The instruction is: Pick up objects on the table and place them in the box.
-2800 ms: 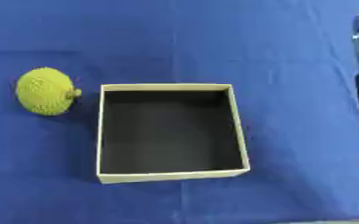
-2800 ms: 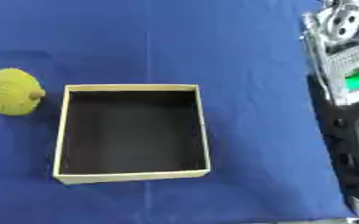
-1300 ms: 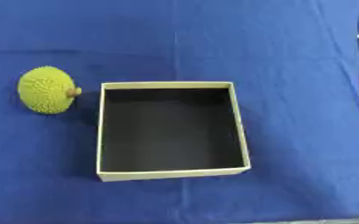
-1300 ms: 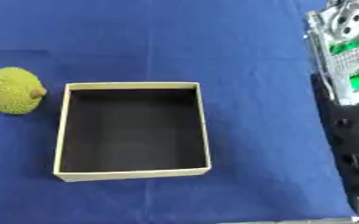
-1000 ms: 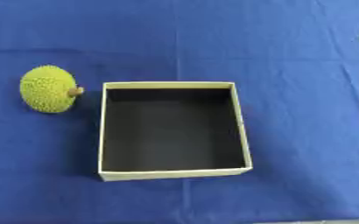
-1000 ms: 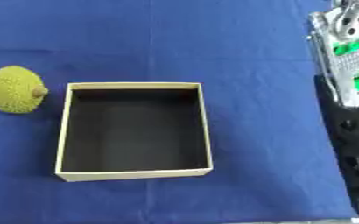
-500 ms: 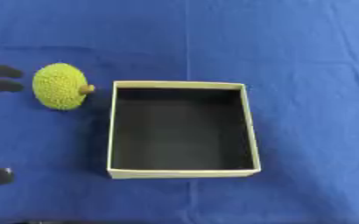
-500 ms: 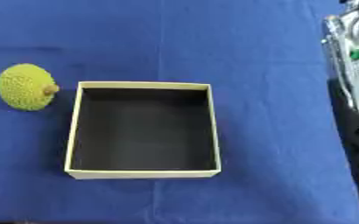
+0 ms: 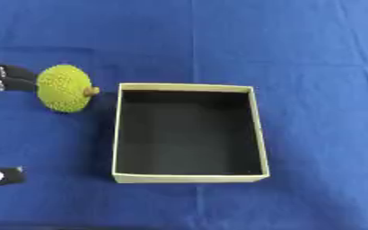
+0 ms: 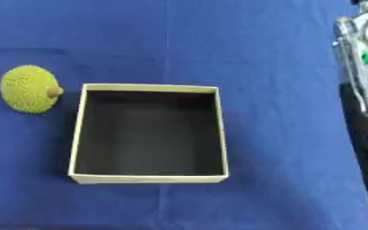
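Left hand [image 9: 0,78]: only black fingertips show at the left edge of the left eye view, extended toward the yellow-green bumpy fruit [image 9: 64,87] and just beside or touching its left side (contact not resolvable), with another tip of the same hand low at that edge; nothing is held, and how far the hand is spread cannot be told. The fruit, brown stem stub pointing away from the fingertips, lies on the blue tablecloth [image 9: 297,54] between them and the open cardboard box [image 9: 258,130], close to the box's far-left corner but outside it; box interior dark, nothing in it. Right hand not identifiable: only part of the right arm [image 10: 364,90], silver and black, runs down the right edge of the right eye view, on the far side of the box from the left hand
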Controlling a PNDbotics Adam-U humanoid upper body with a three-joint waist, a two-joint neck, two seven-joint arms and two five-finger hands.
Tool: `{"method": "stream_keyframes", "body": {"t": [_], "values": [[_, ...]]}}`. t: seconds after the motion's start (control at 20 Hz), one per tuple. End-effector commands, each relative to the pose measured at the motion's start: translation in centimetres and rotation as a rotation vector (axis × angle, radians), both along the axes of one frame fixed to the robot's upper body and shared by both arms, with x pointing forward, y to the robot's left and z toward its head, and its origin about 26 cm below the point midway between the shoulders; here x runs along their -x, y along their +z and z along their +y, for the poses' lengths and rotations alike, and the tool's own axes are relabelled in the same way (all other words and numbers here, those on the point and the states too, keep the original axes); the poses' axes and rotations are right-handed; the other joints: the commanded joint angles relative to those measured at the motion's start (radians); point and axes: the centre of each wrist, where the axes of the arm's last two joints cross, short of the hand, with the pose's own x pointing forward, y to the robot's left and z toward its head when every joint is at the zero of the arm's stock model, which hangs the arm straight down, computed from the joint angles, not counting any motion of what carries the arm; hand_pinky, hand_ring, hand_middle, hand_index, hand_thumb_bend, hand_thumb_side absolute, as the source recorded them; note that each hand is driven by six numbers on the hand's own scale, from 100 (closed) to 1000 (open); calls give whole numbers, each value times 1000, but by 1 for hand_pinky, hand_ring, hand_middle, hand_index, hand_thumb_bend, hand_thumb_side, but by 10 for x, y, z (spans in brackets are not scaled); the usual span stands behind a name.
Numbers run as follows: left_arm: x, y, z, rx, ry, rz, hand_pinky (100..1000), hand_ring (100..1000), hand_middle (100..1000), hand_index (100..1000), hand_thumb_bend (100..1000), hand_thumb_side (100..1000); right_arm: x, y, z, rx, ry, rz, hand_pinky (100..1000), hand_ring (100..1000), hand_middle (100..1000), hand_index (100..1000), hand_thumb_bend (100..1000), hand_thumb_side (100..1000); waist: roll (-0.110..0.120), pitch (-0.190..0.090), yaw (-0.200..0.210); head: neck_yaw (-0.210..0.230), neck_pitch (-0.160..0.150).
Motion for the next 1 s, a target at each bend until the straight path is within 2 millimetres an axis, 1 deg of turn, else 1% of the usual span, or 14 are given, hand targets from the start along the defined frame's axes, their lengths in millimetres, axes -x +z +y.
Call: {"method": "stream_keyframes", "body": {"t": [0.05,0.4,0.5,0.65,0.9,0.95,1.0], "values": [[2,15,-3,18,20,-74,975,939,898,904,710,394,5,8,0,14,8,-26,739,668,647,766,378,721,8,-24,1,-3,-5],[0,22,-15,48,38,-101,972,938,899,902,715,369,5,7,0,15,9,-24,739,668,647,763,377,720,12,-27,-1,-7,-6],[-3,25,-18,44,49,-111,972,940,902,901,737,335,5,7,1,15,12,-24,739,668,646,762,377,719,13,-29,-3,-9,-9],[-8,25,-19,35,59,-120,972,940,902,901,737,335,5,7,1,16,13,-23,739,668,646,762,377,719,15,-30,-4,-11,-10],[-11,24,-19,30,60,-124,972,940,902,901,737,335,5,7,1,16,12,-23,739,668,646,762,377,719,15,-30,-4,-12,-10],[-12,25,-19,32,68,-126,985,949,914,904,781,334,5,7,1,15,12,-25,738,668,646,760,378,718,16,-30,-8,-7,-8],[-16,27,-19,32,84,-125,986,950,915,904,787,335,5,8,1,14,12,-27,738,668,646,760,378,718,18,-30,-11,-4,-8]]}}
